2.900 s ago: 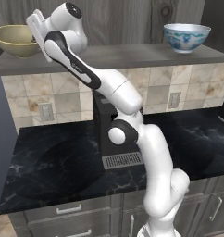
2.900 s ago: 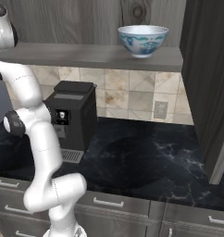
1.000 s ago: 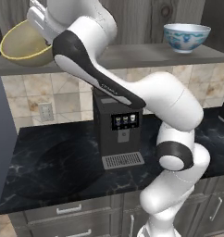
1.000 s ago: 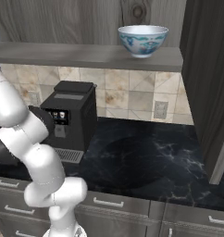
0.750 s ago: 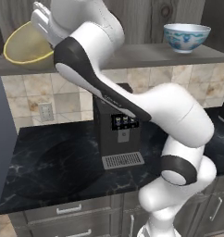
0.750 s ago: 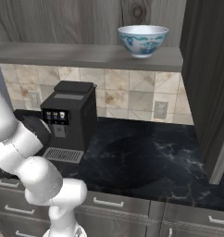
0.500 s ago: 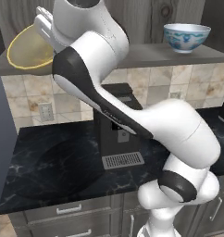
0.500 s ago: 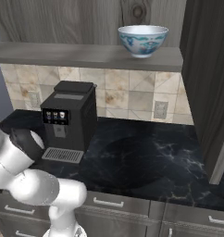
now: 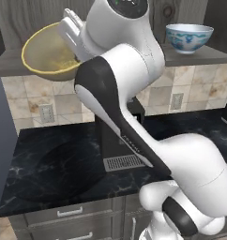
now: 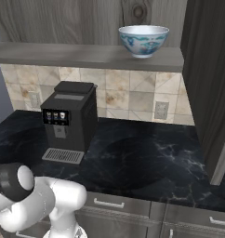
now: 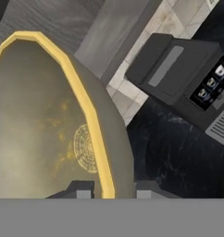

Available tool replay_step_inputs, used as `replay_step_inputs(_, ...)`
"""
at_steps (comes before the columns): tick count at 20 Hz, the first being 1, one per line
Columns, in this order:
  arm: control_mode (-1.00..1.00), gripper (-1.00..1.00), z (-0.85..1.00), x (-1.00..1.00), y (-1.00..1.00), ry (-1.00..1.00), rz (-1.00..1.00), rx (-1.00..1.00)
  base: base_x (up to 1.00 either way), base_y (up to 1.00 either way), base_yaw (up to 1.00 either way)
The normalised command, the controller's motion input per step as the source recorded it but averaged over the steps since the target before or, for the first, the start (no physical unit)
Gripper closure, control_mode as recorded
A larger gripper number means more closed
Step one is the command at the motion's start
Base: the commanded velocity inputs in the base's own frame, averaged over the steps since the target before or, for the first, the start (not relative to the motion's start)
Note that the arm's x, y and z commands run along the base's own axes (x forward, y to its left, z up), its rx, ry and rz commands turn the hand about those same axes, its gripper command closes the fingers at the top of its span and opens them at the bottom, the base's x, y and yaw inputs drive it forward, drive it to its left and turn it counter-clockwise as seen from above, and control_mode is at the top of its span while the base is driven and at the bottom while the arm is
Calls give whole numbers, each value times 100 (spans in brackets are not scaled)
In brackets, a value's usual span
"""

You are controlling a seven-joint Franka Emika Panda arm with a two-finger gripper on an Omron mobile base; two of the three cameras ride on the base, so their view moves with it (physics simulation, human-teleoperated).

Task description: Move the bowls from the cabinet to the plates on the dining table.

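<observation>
The hand (image 11: 114, 187), clamped on the tan bowl's (image 9: 49, 54) rim, has lifted and tilted it off the shelf (image 9: 10, 65); the blue bowl (image 9: 189, 37) remains there, so carrying to a plate comes next.

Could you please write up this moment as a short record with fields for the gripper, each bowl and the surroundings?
gripper: gripper shut on the rim of the tan bowl, one finger inside, one outside
tan bowl: tan bowl with yellow rim, tilted, held in the air beside the shelf edge
white bowl: white bowl with blue pattern, upright on the cabinet shelf
below: coffee machine on the black marble worktop
task state: neither bowl on a plate yet
</observation>
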Motion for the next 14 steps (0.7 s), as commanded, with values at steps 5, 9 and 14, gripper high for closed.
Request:
replay_step_inputs(5, -100, 100, -8, -33, -50, -1, 0, 11, 0, 0, 0)
replay_step_inputs(9, -100, 100, -10, -23, -50, -3, 2, 12, 0, 0, 0)
replay_step_inputs(14, -100, 100, -7, -28, -49, -2, 2, 12, 0, 0, 0)
